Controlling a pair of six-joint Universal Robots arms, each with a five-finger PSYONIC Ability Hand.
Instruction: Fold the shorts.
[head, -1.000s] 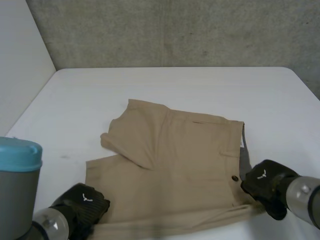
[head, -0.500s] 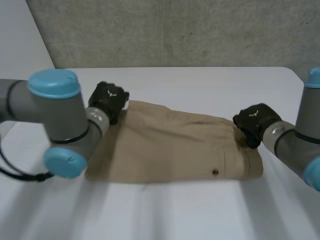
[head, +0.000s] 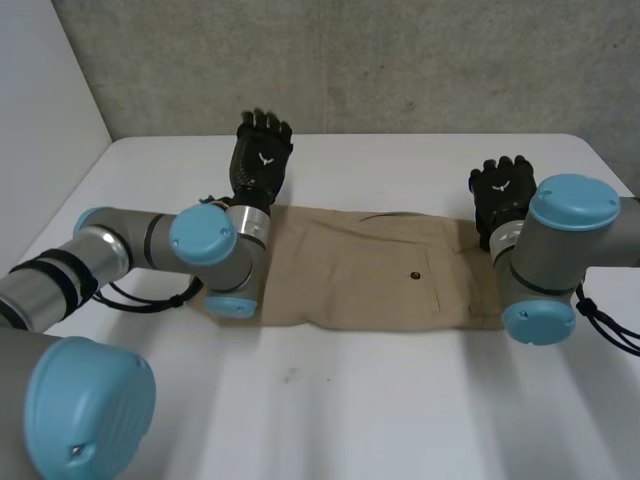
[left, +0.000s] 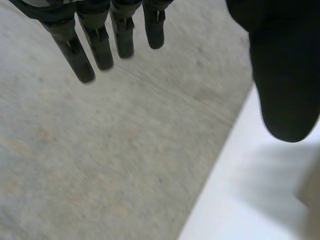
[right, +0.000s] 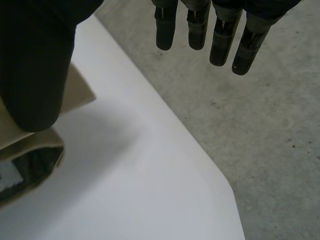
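Lowest in the head view, a broad strip of bare white table runs across the frame. The left arm comes in from the lower left and the right arm from the right edge. In the middle of the frame lie the tan shorts, folded into a long flat band. Its near edge is straight, and a dark button sits right of centre.

Past the band's far left corner the left hand is released, its fingers straight and spread, holding nothing. Over the far right corner the right hand is likewise released, its fingers straight, with the cloth's corner just beside the thumb in its wrist view.

Beyond the right hand a narrower strip of table reaches the far edge, and the grey wall fills the top of the frame.
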